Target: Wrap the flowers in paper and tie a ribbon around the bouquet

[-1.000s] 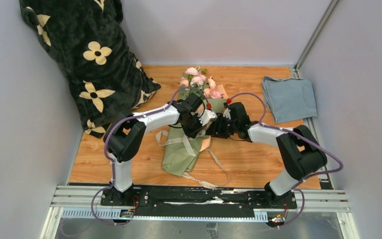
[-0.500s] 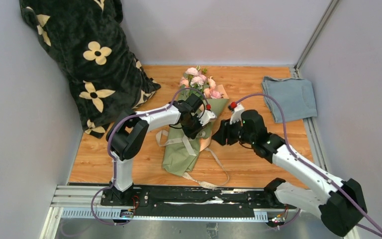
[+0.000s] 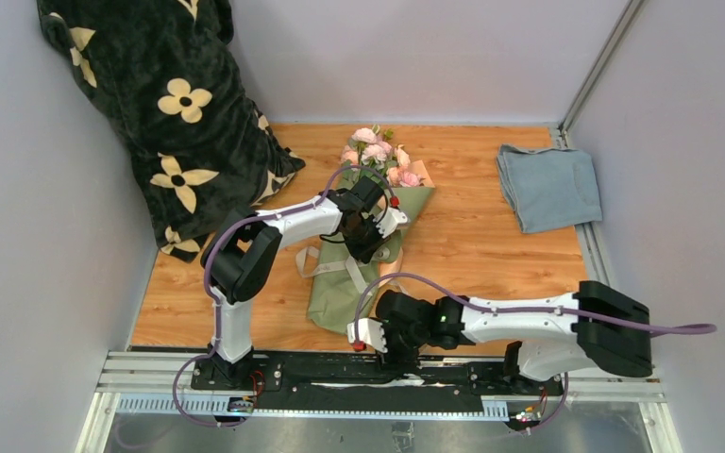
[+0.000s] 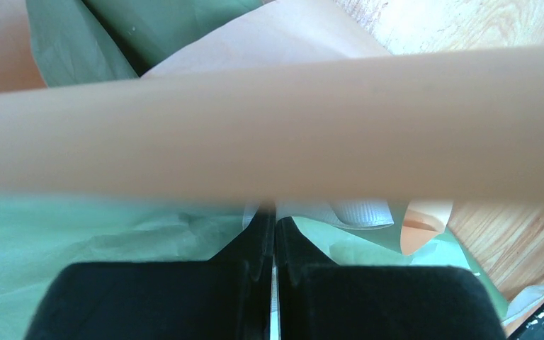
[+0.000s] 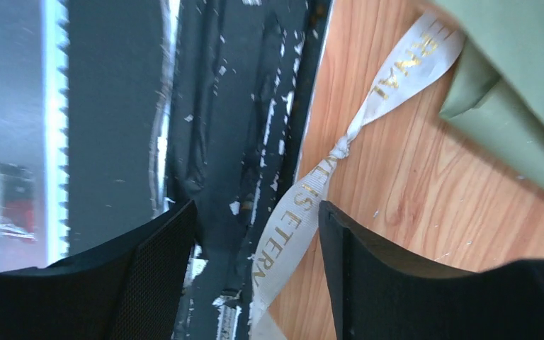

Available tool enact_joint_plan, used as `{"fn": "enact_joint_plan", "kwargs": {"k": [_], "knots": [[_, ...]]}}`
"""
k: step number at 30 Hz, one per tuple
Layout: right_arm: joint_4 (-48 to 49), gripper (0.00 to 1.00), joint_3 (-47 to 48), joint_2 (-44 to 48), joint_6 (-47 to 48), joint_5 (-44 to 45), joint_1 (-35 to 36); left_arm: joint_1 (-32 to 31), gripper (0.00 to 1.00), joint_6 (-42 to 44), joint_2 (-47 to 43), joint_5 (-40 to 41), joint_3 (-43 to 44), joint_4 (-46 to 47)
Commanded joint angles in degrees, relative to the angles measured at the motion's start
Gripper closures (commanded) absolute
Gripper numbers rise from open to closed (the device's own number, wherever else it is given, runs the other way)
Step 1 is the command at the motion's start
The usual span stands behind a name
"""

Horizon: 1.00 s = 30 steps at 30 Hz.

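Down at the near edge of the wooden table (image 3: 491,255), the right fingers (image 5: 368,248) are hanging spread wide and gripping nothing, with the long flat cream-beige ribbon printed in gold letters (image 5: 294,219) running between them, partly on the wood and partly over the black base rail (image 5: 241,106). Further back, the left fingers (image 4: 262,241) are pressing tight together at the middle of the bouquet, a sage-green paper cone with a peach inner edge (image 3: 345,297). A blurred peach fold is hiding their tips, so whether they are pinching paper, ribbon or nothing cannot be told. The small pale-pink flowers with green leaves (image 3: 378,151) are poking out of the cone's far end, and the cone is lying flat on the table. The wrapping is looking done, so tying appears to be the step in hand, with the right arm likely going for the loose ribbon end. Doing it well probably means coming down squarely over the strip near its small twisted knot (image 5: 340,149), staying clear of the rail lip, and closing gently so the thin fabric is not skating out sideways. The left side should be pinning the cone while the end is being drawn, since a hard pull risks dragging the light paper open
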<state>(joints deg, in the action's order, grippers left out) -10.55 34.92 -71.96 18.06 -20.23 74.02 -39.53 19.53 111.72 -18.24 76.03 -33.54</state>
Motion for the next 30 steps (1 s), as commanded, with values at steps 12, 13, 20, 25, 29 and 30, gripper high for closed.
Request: {"fn": "enact_joint_plan", "kwargs": {"k": [12, 13, 20, 25, 29, 30], "knots": [[-7.4, 0.56, 5.5, -7.9, 9.5, 21.1, 1.2, 0.3, 1.00, 1.3, -0.6, 0.1, 0.6, -2.6], [-9.0, 0.75, 5.7, -7.9, 9.9, 22.6, 1.2, 0.3, 1.00, 1.4, -0.7, 0.0, 0.6, -2.6], [-13.0, 1.00, 7.1, 6.6, 9.1, 30.8, -4.3, 0.3, 1.00, 1.5, -1.0, -0.2, 1.6, -3.0], [-3.6, 1.00, 4.5, 28.8, 4.6, 24.8, -18.6, 0.3, 1.00, 1.5, -1.2, -1.2, 2.6, -3.1], [7.8, 1.00, 1.8, 42.2, 2.0, 24.1, -26.2, 0.3, 1.00, 0.9, -0.4, -2.4, 3.8, -3.2], [9.4, 1.00, 2.2, 43.9, 2.2, 25.3, -27.2, 0.3, 1.00, 0.8, -0.1, -2.9, 4.3, -3.3]]}}
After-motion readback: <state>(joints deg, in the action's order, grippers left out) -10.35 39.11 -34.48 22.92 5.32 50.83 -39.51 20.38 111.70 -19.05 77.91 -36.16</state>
